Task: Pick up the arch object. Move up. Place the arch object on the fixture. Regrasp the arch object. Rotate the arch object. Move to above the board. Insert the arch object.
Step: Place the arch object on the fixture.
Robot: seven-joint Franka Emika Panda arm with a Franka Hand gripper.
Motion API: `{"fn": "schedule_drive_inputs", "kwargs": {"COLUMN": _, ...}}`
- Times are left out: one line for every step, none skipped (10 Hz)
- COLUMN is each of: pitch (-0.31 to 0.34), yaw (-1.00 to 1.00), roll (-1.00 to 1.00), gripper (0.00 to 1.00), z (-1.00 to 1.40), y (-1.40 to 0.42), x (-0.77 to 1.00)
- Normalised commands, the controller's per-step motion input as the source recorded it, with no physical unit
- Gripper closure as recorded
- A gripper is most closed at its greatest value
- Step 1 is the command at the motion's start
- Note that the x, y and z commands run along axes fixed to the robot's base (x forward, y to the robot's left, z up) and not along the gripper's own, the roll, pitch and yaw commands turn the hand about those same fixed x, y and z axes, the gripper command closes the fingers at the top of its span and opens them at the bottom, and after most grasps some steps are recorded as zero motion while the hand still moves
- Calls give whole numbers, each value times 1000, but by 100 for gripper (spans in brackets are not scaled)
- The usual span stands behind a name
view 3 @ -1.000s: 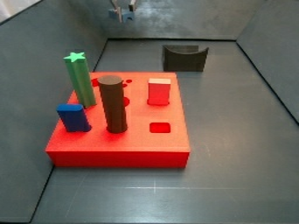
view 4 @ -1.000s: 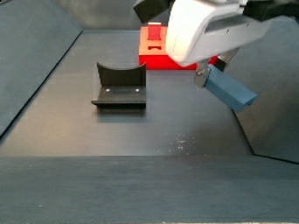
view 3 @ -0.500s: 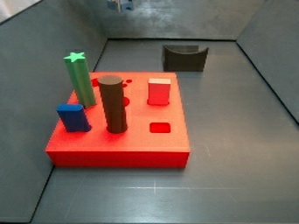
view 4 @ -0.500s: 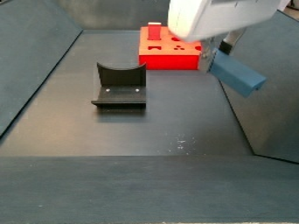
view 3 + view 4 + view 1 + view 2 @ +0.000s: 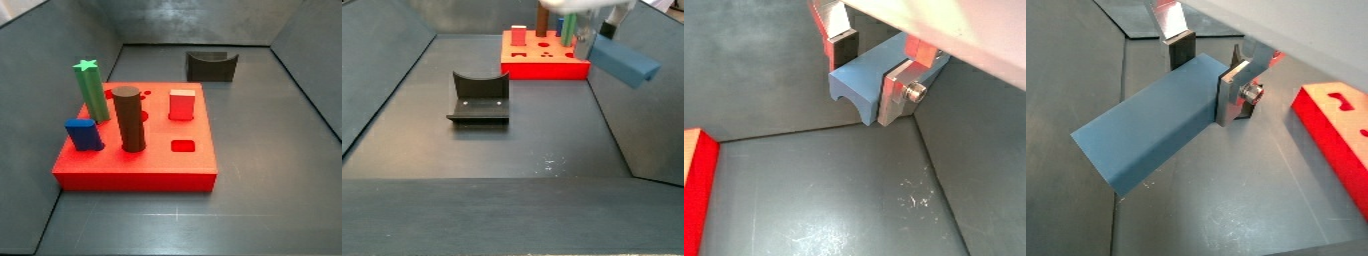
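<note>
Grey bin floor, sloped grey walls all round. Fixture on floor near middle in a side view, U dip up, empty; same fixture behind board in a side view. Board holds green star peg, brown cylinder, blue block, red peg. Arch high off floor, well above and to the side of fixture, near bin wall, tilted. Claw clamped on arch near one end, silver fingers either side, long part sticking out free. Arch notch visible in a wrist view, claw pinching across it. Claw mostly cut off at upper edge of side view, out of frame in the board-side view.

Judged stage: lifted, heading to fixture. Risks: grip near the end, so the overhanging length could swing or slip in the pads on descent; tilted arch may land crooked in the U dip and roll out; close to wall, possible knock on the way over.
</note>
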Motion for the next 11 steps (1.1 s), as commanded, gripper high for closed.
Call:
{"fn": "schedule_drive_inputs", "kwargs": {"pitch": 71, "yaw": -1000, "roll": 226, "gripper": 100, "z": 111, "y": -452, "x": 1000}}
{"fn": "schedule_drive_inputs", "kwargs": {"pitch": 83, "yaw": -1000, "roll": 229, "gripper": 100, "z": 101, "y": -404, "x": 1000}}
{"fn": "schedule_drive_inputs", "kwargs": {"pitch": 91, "yaw": -1000, "roll": 223, "gripper": 100, "z": 97, "y": -387, "x": 1000}}
{"fn": "schedule_drive_inputs", "kwargs": {"pitch": 124, "yaw": -1000, "roll": 236, "gripper": 100, "z": 90, "y": -362, "x": 1000}}
{"fn": "schedule_drive_inputs", "kwargs": {"pitch": 177, "yaw": -1000, "roll": 274, "gripper": 100, "z": 84, "y": -337, "x": 1000}}
{"fn": "schedule_drive_inputs", "kwargs": {"pitch": 209, "yaw": -842, "roll": 263, "gripper": 100, "z": 80, "y": -316, "x": 1000}}
{"fn": "schedule_drive_inputs", "kwargs": {"pitch": 217, "yaw": -674, "roll": 226, "gripper": 100, "z": 77, "y": -301, "x": 1000}}
{"fn": "schedule_drive_inputs", "kwargs": {"pitch": 229, "yaw": -315, "roll": 130, "gripper": 100, "z": 71, "y": -263, "x": 1000}}
{"fn": "schedule_drive_inputs", "kwargs": {"pitch": 228, "yaw": -164, "roll": 91, "gripper": 100, "z": 66, "y": -238, "x": 1000}}
{"fn": "schedule_drive_inputs", "kwargs": {"pitch": 210, "yaw": -94, "roll": 72, "gripper": 100, "z": 60, "y": -218, "x": 1000}}
{"fn": "schedule_drive_inputs", "kwargs": {"pitch": 185, "yaw": -41, "roll": 62, "gripper": 100, "z": 53, "y": -194, "x": 1000}}
